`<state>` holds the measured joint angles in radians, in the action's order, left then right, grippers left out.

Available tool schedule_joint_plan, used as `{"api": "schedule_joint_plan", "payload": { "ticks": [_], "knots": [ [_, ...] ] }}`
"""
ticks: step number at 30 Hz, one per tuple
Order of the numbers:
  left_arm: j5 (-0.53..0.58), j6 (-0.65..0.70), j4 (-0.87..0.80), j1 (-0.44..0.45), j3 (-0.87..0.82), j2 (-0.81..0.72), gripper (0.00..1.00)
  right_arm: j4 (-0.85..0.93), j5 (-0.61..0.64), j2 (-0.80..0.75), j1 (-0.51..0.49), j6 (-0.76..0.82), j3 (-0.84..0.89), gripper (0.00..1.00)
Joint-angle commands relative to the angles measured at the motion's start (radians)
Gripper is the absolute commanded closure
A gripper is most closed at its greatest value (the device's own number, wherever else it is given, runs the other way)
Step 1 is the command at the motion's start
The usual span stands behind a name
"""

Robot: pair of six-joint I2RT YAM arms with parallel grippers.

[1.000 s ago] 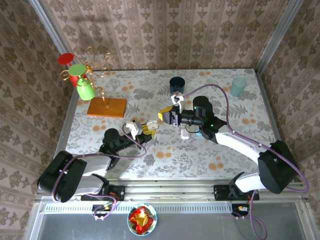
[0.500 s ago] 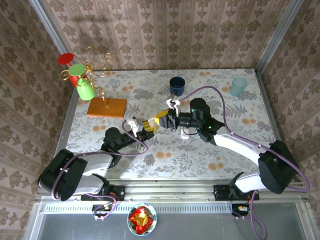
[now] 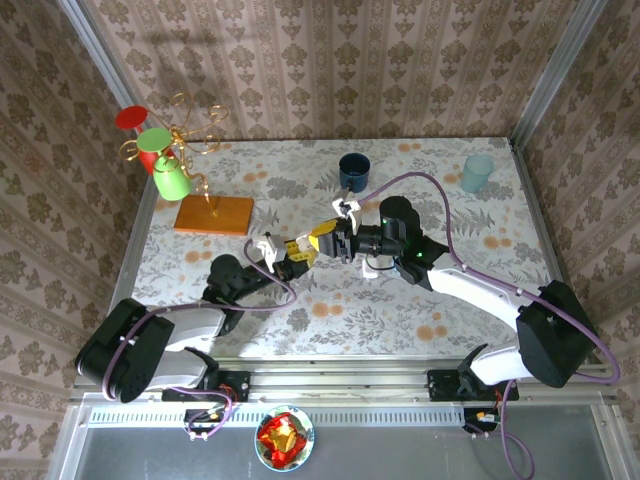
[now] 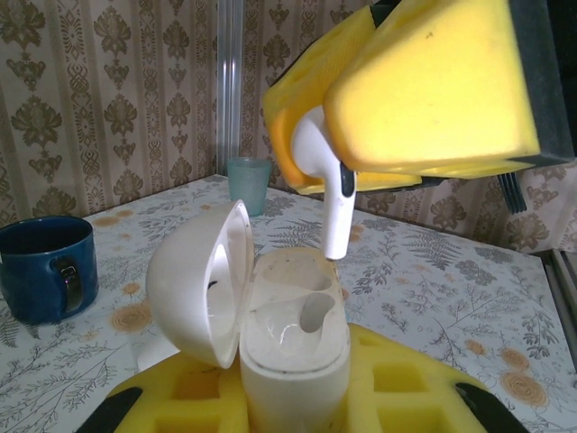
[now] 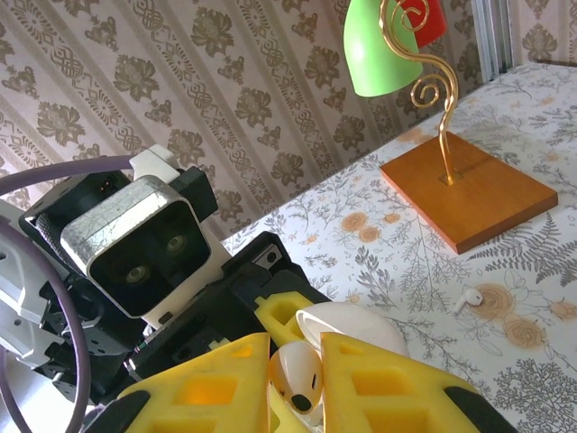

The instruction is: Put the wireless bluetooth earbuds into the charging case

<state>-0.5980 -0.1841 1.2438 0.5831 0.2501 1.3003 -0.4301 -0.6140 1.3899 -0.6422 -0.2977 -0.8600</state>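
The white charging case (image 4: 293, 356) stands upright between the yellow pads (image 4: 180, 392) of my left gripper (image 3: 291, 258), which is shut on it. Its lid (image 4: 194, 280) hangs open to the left, and both sockets look empty. My right gripper (image 3: 323, 238) is shut on one white earbud (image 4: 326, 185), stem pointing down. The stem tip hovers just above the case's far socket, not touching it. In the right wrist view the earbud (image 5: 300, 379) sits pinched between the yellow pads (image 5: 388, 383), with the open lid (image 5: 356, 325) just beyond. Another earbud (image 5: 466, 299) lies on the table.
A dark blue mug (image 3: 353, 169) and a pale teal cup (image 3: 477, 172) stand at the back of the table. A gold wire stand on an orange base (image 3: 214, 214) holds green and red cups at the back left. Small white and pale blue pieces (image 3: 372, 268) lie under the right arm.
My right gripper has moved left with the earbud, closing up to the left gripper and the case. In the last half second both arms have barely shifted.
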Motion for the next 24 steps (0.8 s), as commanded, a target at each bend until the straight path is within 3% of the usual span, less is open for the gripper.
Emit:
{"api": "schedule_joint_plan", "payload": {
  "ticks": [1, 13, 19, 24],
  "knots": [
    [-0.004, -0.028, 0.044, 0.009, 0.022, -0.032, 1.00, 0.010, 0.007, 0.030, -0.007, 0.022, -0.006, 0.80],
    [0.011, -0.026, 0.044, 0.011, 0.022, -0.031, 1.00, 0.010, 0.022, 0.042, -0.007, 0.004, 0.004, 0.80],
    [-0.010, -0.028, 0.044, 0.010, 0.033, -0.044, 1.00, 0.048, 0.096, 0.037, -0.004, -0.008, 0.003, 0.78],
    [-0.014, -0.037, 0.043, 0.011, 0.029, -0.055, 1.00, 0.052, 0.116, 0.044, -0.003, -0.007, 0.006, 0.71]
  ]
}}
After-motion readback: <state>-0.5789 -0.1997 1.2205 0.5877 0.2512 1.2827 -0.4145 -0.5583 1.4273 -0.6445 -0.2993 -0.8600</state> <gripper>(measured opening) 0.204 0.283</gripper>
